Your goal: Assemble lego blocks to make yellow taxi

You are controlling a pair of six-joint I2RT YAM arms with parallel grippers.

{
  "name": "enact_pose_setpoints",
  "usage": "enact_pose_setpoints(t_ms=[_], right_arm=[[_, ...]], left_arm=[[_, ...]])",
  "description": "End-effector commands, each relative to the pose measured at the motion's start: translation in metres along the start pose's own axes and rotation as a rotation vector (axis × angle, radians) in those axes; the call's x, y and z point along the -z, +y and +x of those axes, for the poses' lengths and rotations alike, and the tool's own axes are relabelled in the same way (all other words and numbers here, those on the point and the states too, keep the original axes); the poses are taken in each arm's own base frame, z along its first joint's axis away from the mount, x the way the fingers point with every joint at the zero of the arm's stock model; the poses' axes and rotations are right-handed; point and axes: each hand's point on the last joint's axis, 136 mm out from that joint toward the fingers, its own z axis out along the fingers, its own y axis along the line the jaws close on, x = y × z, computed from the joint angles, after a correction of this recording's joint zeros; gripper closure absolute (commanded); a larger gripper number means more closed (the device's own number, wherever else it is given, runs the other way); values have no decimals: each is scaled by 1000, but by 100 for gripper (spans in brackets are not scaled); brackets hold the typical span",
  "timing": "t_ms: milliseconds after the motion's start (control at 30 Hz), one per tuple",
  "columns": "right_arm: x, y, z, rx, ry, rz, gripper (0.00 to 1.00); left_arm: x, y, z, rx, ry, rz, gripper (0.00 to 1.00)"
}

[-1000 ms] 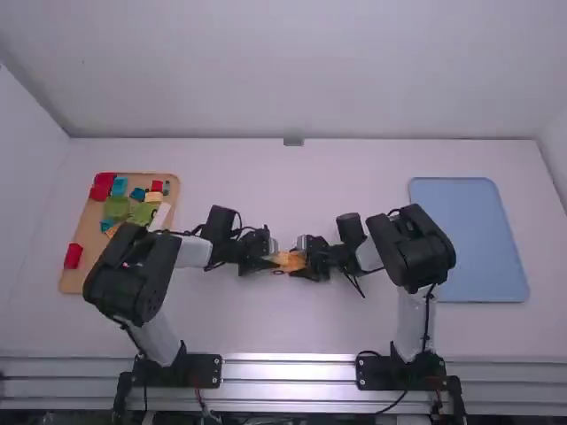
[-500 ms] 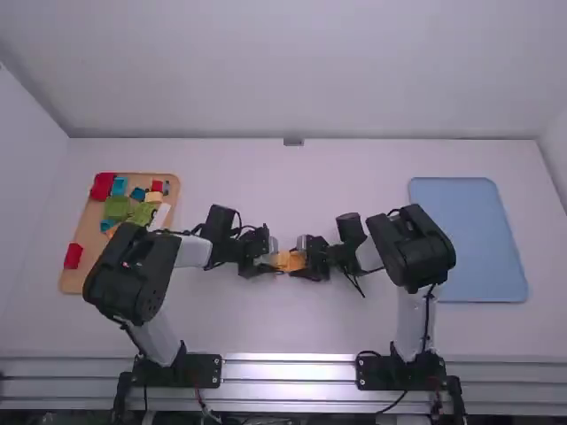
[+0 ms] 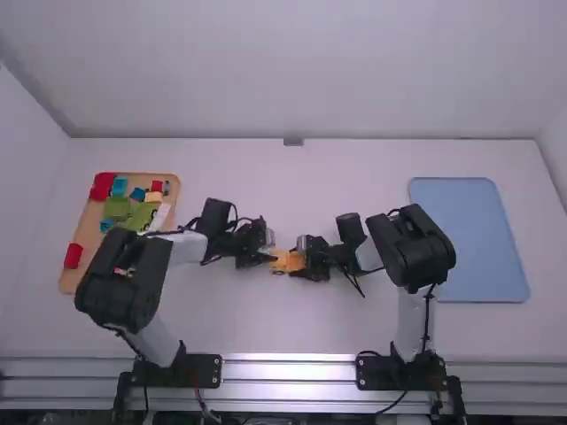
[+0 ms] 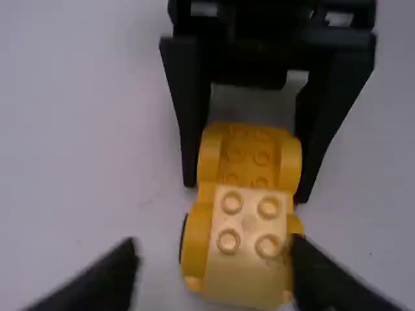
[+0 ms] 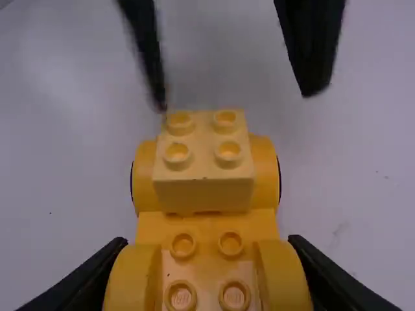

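My left gripper (image 3: 268,251) is just left of the yellow car piece (image 3: 283,262) at mid-table; my right gripper (image 3: 306,258) is at the piece's right end. In the left wrist view, my left gripper (image 4: 215,264) stands open, its blurred fingers spread to either side of a pale yellow four-stud block (image 4: 248,249). That block sits on one end of the yellow base (image 4: 246,159). In the right wrist view, my right gripper (image 5: 206,249) is shut on the rounded sides of the base (image 5: 207,227), with the pale block (image 5: 204,165) farther out.
On the left, a wooden tray (image 3: 92,232) holds red, blue, green, yellow and white pieces, with the left arm beside its near right corner. A blue tray (image 3: 485,239) lies at the right, partly behind the right arm.
The left arm has shifted slightly left, its gripper drawing back a little from the car piece and uncovering more of it. The right arm and the piece hold still.
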Motion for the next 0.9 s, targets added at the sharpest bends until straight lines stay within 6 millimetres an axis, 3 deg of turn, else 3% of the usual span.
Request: enact_pose_setpoints(t_ms=[0, 333, 633, 867], right_arm=[[-1, 0, 3, -14, 0, -6, 42], [-1, 0, 3, -15, 0, -6, 42], [-1, 0, 3, -14, 0, -6, 42], [-1, 0, 3, -15, 0, -6, 39]], left_arm=[[6, 2, -23, -50, -56, 10, 98], [-11, -16, 11, 67, -8, 95, 98], [-20, -20, 15, 72, -23, 124, 98], [-4, -3, 2, 60, -45, 77, 98]])
